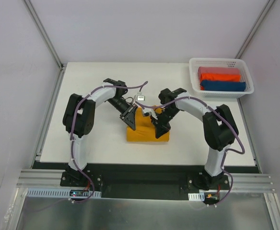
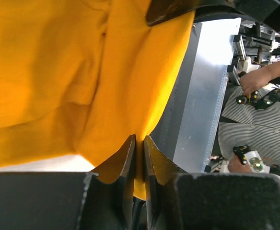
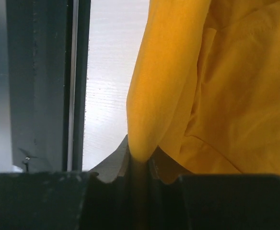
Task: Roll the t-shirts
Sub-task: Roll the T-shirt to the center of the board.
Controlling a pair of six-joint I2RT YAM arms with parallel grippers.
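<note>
Two pinch grips: L gripper [image 2: 139,143] & R gripper [image 3: 139,154] each clamped on a fold of the t-shirt [image 1: 141,135], lying centre of table [image 1: 92,143] nearer its front edge; for a tight roll, prob. best to turn both wrists together, cloth taut, edges even.

From above, the black left gripper [image 1: 130,120] and black right gripper [image 1: 159,128] hide the far edge of the folded mustard-yellow cloth shirt [image 1: 147,135], and their fingertips are too small to tell. The 2 wrist views crop the shirt at their edges, and its pinched folds vanish between the fingers.
</note>
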